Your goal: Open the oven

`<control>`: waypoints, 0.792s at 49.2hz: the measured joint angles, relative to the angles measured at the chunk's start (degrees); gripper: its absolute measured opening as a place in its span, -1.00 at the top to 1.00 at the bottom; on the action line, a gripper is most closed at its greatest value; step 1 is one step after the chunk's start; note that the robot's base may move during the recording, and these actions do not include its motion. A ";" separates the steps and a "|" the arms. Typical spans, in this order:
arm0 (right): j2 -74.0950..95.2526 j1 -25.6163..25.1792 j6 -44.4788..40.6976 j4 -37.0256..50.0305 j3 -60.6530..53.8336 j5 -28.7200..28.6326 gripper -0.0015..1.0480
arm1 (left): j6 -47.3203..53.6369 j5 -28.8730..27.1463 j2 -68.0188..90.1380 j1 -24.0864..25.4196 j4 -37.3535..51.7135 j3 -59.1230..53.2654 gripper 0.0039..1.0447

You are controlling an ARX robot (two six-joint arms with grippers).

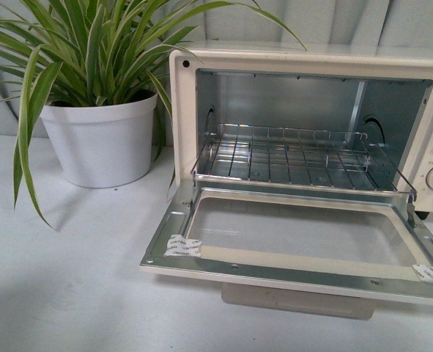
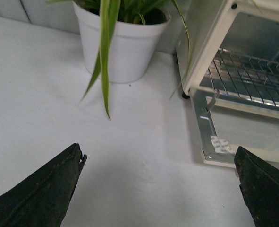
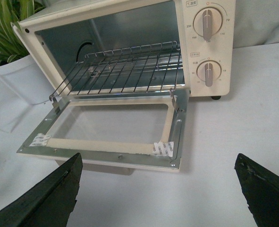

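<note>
Two open hands [image 2: 160, 189] [image 3: 158, 189], one oven [image 1: 304, 66]

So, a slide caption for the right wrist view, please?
Cream-white toaster oven with glass door folded down, open right gripper before it.

Markings on the oven's control panel

In the right wrist view the oven [image 3: 130, 80] has numbers round its upper knob [image 3: 207, 24]: 230 and 190 on one side, 70 and 110 on the other, with a small boxed label above it too fine to read. The lower knob [image 3: 208, 72] has a small label and tiny figures, unreadable. White stickers [image 3: 163, 148] on the open door [image 3: 106, 124] carry faint print, illegible in all views.
</note>
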 joint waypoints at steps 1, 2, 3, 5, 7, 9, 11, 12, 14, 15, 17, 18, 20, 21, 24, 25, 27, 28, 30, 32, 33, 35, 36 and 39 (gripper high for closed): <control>-0.81 -0.35 -0.04 -0.24 -0.44 -0.48 -0.82 | 0.76 -0.09 -1.44 0.39 -0.15 -0.39 -0.88; -1.18 -0.48 -0.07 -0.31 -0.63 -0.74 -0.82 | 1.46 -0.46 -2.89 0.68 -0.31 -0.79 -0.88; -2.01 -0.81 -0.15 -0.50 -1.03 -1.22 -0.82 | 1.99 -0.85 -4.28 0.90 -0.48 -1.16 -0.88; -3.63 -1.62 -0.24 -1.01 -1.79 -2.19 -0.82 | 2.71 -0.70 -6.34 1.25 -0.96 -1.64 -0.88; -5.27 -2.43 -0.24 -1.68 -2.51 -2.99 -0.82 | 3.58 -0.33 -9.70 1.73 -2.21 -2.34 -0.88; -6.97 -3.15 -0.24 -2.27 -3.21 -3.87 -0.82 | 4.11 -0.31 -11.52 2.10 -2.80 -2.80 -0.88; -8.50 -4.02 -0.15 -2.12 -4.00 -4.68 -0.82 | 4.04 0.72 -13.68 2.99 -3.76 -3.41 -0.88; -8.83 -4.20 -0.11 -1.95 -4.20 -4.83 -0.82 | 4.02 1.33 -14.60 3.58 -4.24 -3.69 -0.88; -9.75 -4.44 -0.20 -1.11 -4.70 -4.74 -0.82 | 3.91 1.62 -15.54 4.17 -4.76 -4.07 -0.88; -10.01 -4.46 -0.24 -0.76 -4.85 -4.57 -0.82 | 3.91 1.68 -15.93 4.52 -4.90 -4.24 -0.88; -10.25 -4.48 -0.24 -0.48 -4.96 -4.59 -0.82 | 3.87 1.66 -16.24 4.85 -5.01 -4.35 -0.88; -10.34 -4.48 -0.26 -0.44 -5.05 -4.57 -0.82 | 3.87 1.66 -16.28 4.87 -5.03 -4.35 -0.88; -10.47 -4.48 -0.31 -0.39 -5.16 -4.59 -0.82 | 3.87 1.77 -16.35 4.87 -5.05 -4.35 -0.88; -10.49 -4.48 -0.31 -0.39 -5.20 -4.59 -0.82 | 3.87 1.92 -16.35 4.87 -5.07 -4.35 -0.88; -11.32 -3.93 -2.01 1.66 -6.05 -0.42 -0.73 | 4.35 1.01 -17.00 4.59 -5.31 -4.46 -0.85; -11.80 -3.76 -3.78 2.97 -6.64 2.45 -0.67 | 5.64 -0.96 -18.38 4.17 -5.95 -4.81 -0.76; -12.66 -3.39 -6.67 4.37 -7.58 7.56 -0.50 | 7.76 -1.42 -21.07 4.31 -6.49 -6.23 -0.58; -12.98 -3.39 -7.56 4.57 -7.85 8.94 -0.43 | 8.37 -1.11 -22.16 4.66 -6.62 -6.69 -0.51; -13.33 -3.39 -9.05 4.79 -8.26 9.77 -0.30 | 9.11 0.02 -23.52 5.79 -6.64 -7.19 -0.38; -13.55 -3.48 -9.94 4.87 -8.59 9.92 -0.16 | 9.51 0.92 -24.09 6.80 -6.64 -7.41 -0.27; -13.68 -3.45 -10.21 4.92 -8.72 9.88 -0.09 | 9.84 1.62 -24.41 7.43 -6.64 -7.63 -0.20; -13.97 -3.37 -10.84 4.96 -9.07 9.86 0.08 | 10.25 3.32 -25.27 9.29 -6.67 -8.52 0.01; -14.10 -3.32 -11.10 4.98 -9.31 9.86 0.18 | 10.36 3.89 -25.49 9.88 -6.69 -8.83 0.07; -14.53 -3.32 -11.52 5.09 -9.86 9.88 0.45 | 10.58 5.95 -26.40 11.98 -6.75 -9.86 0.35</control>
